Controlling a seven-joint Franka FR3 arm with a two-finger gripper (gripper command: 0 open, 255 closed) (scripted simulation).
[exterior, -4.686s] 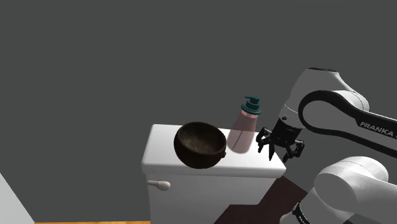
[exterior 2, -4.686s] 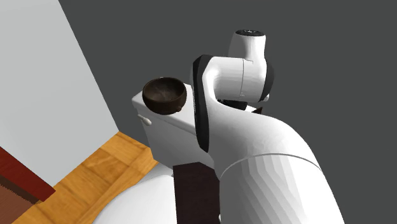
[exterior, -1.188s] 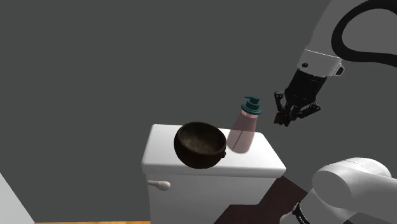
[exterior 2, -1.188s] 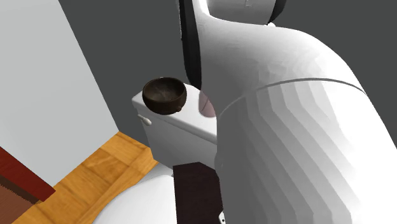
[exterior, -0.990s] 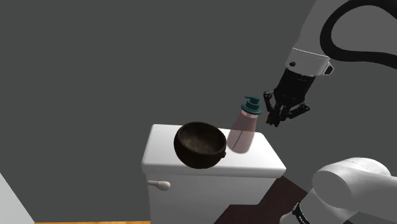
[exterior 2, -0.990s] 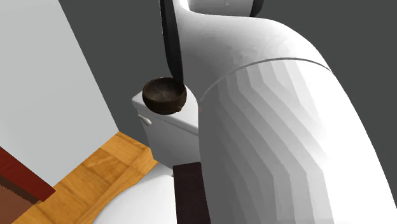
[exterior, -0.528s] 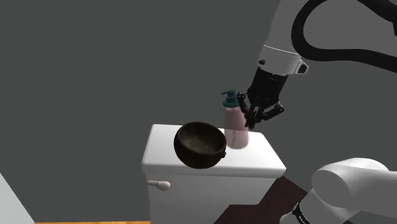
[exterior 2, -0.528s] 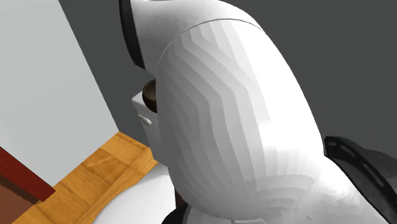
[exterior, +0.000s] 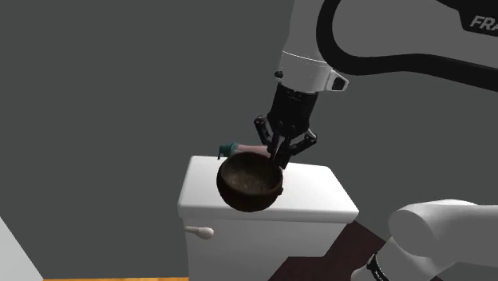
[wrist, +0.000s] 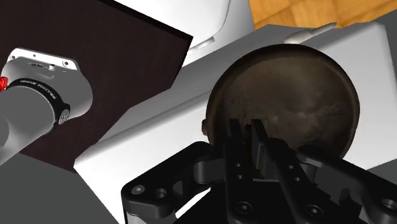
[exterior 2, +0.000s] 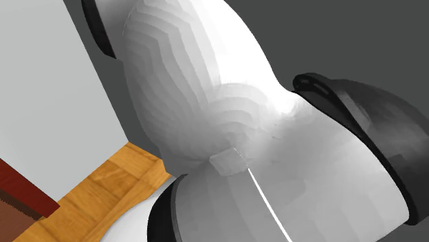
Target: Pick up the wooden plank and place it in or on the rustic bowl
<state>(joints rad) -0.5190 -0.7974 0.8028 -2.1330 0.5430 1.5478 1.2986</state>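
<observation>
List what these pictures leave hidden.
Second exterior view: the arm blocks the whole work area.
Shoulder view: the bowl and the gripper hide most of the pink bottle lying behind them.
Wrist view: the gripper's own body covers the bowl's near inside, so anything lying there is hidden.

A white rectangular toilet tank [exterior: 319,199] fills the lower middle of the shoulder view. Its flat lid is the carrying surface, and a small white flush lever [exterior: 201,232] sticks out of its front face. On the lid sits a dark brown round bowl [exterior: 249,185] with a rough, mottled inside, near the front edge and left of the lid's middle. Just behind the bowl's far rim a pink pump bottle [exterior: 257,149] lies on its side, teal pump head toward the frame's left. An orange-brown wooden floor [exterior 2: 103,184] shows at the second exterior view's lower left.
</observation>
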